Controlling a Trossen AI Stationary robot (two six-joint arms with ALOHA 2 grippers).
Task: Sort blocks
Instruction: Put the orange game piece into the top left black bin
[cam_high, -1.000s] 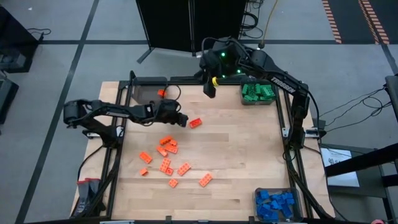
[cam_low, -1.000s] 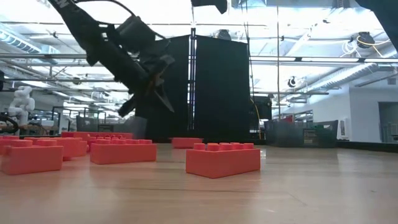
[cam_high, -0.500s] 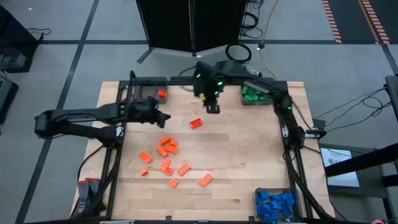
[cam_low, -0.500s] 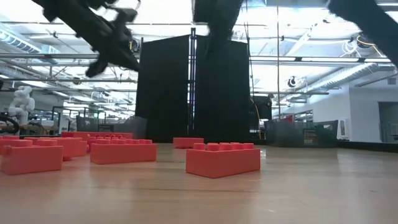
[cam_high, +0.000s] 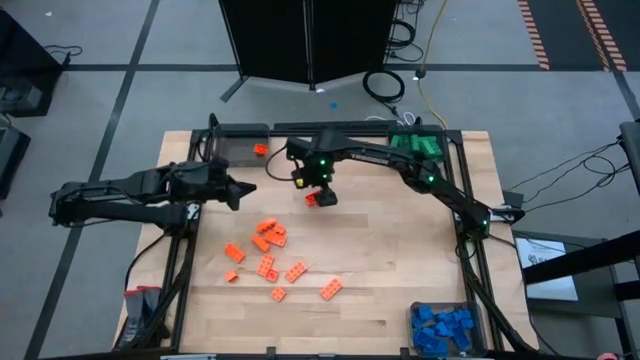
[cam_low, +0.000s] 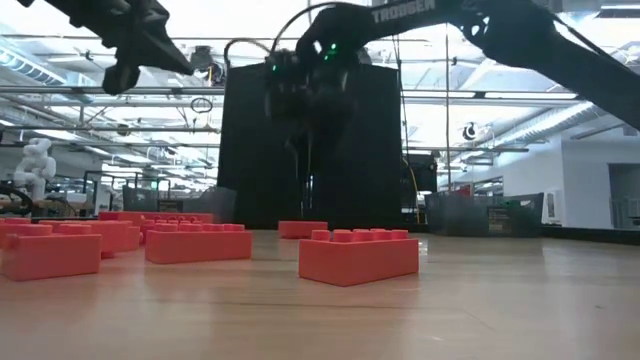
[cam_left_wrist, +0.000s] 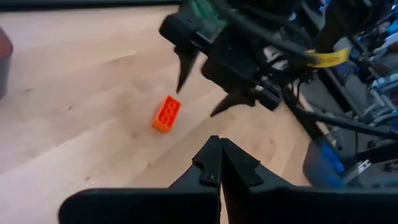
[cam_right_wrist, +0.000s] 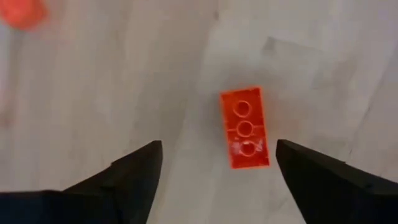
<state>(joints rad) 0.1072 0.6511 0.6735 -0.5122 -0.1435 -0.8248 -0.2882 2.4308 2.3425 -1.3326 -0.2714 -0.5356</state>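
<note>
Your right gripper (cam_right_wrist: 214, 163) is spread wide above a lone orange brick (cam_right_wrist: 245, 128) lying flat on the table (cam_high: 400, 260), studs down, oblong, between the fingertips but untouched. Your left gripper (cam_left_wrist: 219, 151) is pinched shut with nothing in it, near the table's left edge. More orange bricks (cam_high: 270, 240) lie scattered nearer the front.

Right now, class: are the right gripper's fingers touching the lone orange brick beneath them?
Apart. The right wrist view shows bare table between the fingers and orange brick.
</note>
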